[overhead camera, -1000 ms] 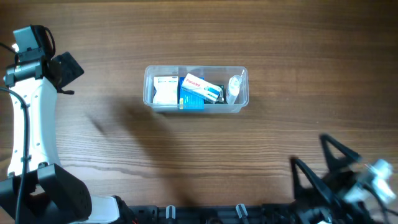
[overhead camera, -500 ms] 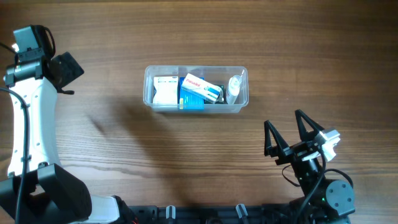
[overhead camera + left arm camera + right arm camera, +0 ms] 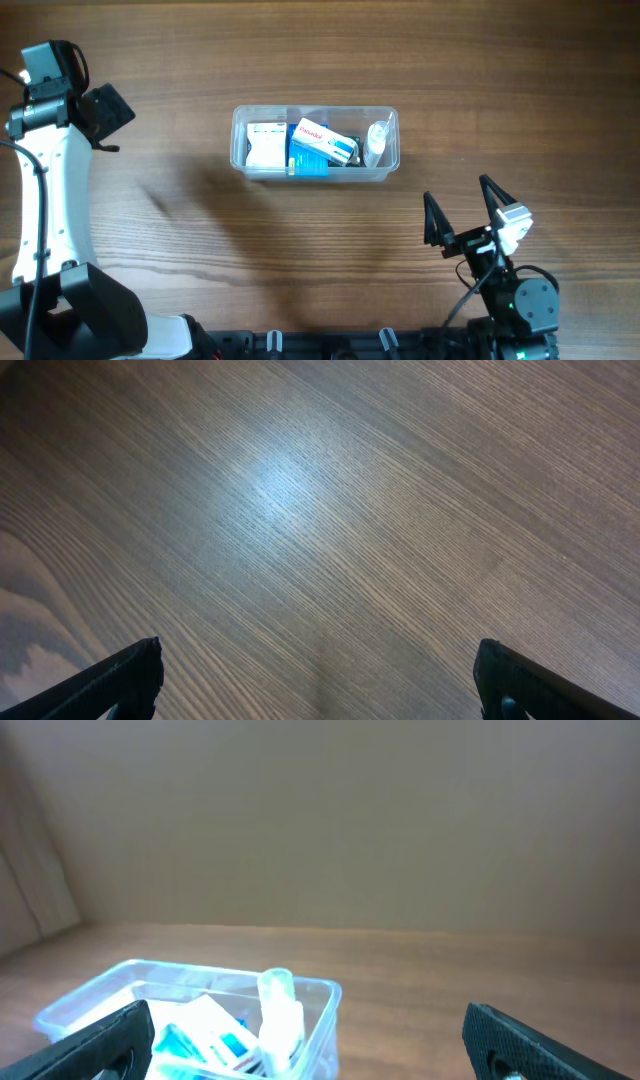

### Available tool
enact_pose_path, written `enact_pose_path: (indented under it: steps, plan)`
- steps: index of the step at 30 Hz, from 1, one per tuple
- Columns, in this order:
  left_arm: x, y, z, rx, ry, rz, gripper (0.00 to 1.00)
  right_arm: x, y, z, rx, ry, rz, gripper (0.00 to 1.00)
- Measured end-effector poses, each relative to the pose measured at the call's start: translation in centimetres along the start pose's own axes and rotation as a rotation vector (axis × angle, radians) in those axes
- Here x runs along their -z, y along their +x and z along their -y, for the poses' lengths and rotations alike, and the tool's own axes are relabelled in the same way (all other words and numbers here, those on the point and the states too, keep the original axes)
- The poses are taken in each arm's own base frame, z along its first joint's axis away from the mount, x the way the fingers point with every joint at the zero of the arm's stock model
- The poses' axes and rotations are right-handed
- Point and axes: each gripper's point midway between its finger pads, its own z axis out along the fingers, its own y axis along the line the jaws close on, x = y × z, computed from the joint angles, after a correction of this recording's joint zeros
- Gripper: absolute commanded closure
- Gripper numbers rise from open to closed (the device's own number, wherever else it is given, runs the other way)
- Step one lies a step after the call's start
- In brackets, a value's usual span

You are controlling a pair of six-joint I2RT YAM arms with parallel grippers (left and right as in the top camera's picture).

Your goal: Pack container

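Left gripper (image 3: 318,682) splayed, right gripper (image 3: 458,198) splayed

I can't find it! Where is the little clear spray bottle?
Seen from overhead, the small clear spray bottle sits inside the right end of the clear rectangular plastic tub, just right of the blue-and-white cardboard box.

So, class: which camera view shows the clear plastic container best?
The overhead view: the whole container shows from above, with the boxes and spray bottle inside. The right wrist view catches only part of it at the bottom edge. The left wrist view shows only table.
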Motion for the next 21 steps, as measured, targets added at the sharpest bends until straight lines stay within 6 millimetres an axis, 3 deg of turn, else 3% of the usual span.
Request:
enact_pose_path:
  steps: [4, 7, 21]
  plan:
    - [0.0, 0.0, 0.0, 0.000, 0.000, 0.000, 0.00, -0.2, 2.4, 0.3, 0.039, 0.002, -0.051, 0.00]
    - [0.0, 0.0, 0.0, 0.000, 0.000, 0.000, 0.00, -0.1, 3.2, 0.7, 0.094, -0.001, -0.081, 0.00]
    - [0.0, 0.0, 0.0, 0.000, 0.000, 0.000, 0.00, 0.1, 3.2, 1.8, 0.150, 0.029, -0.084, 0.00]
